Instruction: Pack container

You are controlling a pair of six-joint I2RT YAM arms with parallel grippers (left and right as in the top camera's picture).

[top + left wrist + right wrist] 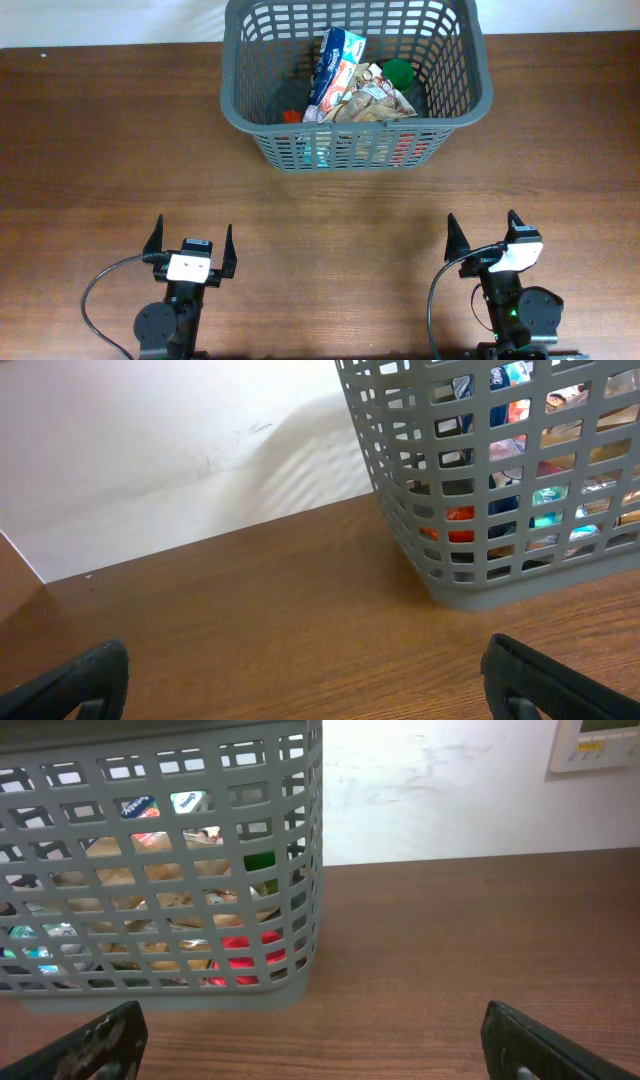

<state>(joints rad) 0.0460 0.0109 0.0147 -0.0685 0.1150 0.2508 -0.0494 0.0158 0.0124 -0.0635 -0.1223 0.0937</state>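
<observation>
The container (262,140) stood at the far edge of the tabletop (110,150), its long axis running left to right across your reach. It lay straight ahead and between the arms. Your left hand (194,228) and right hand (482,218) both sat back at the near edge, fingers spread wide and holding nothing. Neither had a clear advantage, though the right hand looked a shade nearer, lined up with the basket's right end.

From overhead you could see into it: a blue-and-white packet (335,65) leaned on a snack bag (375,95), with a green item (400,70) behind. The wrist views, looking through the lattice, showed a red item (235,952) low on the bottom. They also put the basket's corner ahead-right of the left hand and ahead-left of the right.
</observation>
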